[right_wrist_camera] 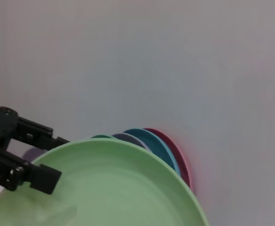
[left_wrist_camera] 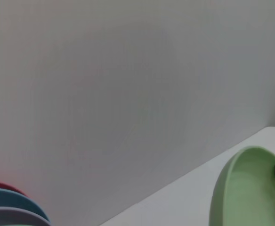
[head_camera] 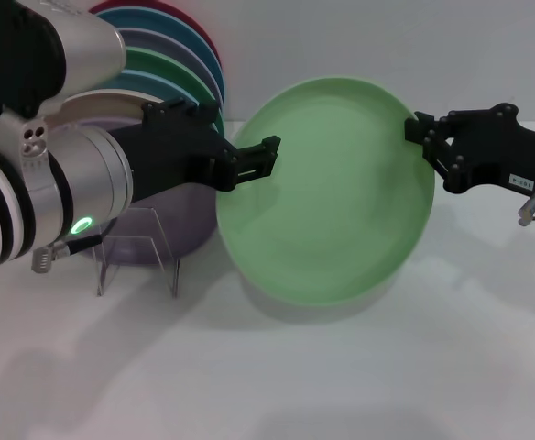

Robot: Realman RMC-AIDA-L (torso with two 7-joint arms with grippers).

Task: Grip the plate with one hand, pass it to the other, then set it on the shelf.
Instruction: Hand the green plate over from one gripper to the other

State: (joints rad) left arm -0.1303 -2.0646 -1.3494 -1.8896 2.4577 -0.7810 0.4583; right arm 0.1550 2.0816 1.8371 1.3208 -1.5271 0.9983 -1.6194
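Note:
The pale mint-green plate (head_camera: 332,192) hangs upright in the air above the table. My right gripper (head_camera: 425,142) is shut on its right rim and carries it. My left gripper (head_camera: 254,163), on the arm with the green light, is at the plate's left rim with its jaws open, one finger on each side of the rim. The right wrist view shows this: the left gripper (right_wrist_camera: 57,160) straddles the plate (right_wrist_camera: 114,188). The left wrist view shows the plate (left_wrist_camera: 246,188) at a slant. The thin wire shelf (head_camera: 137,261) stands on the table to the left, below my left arm.
Several coloured plates (head_camera: 171,55) stand upright in a row behind my left arm, with a lilac one (head_camera: 190,220) at the front over the shelf. A grey wall closes the back. The white table (head_camera: 277,376) stretches toward me.

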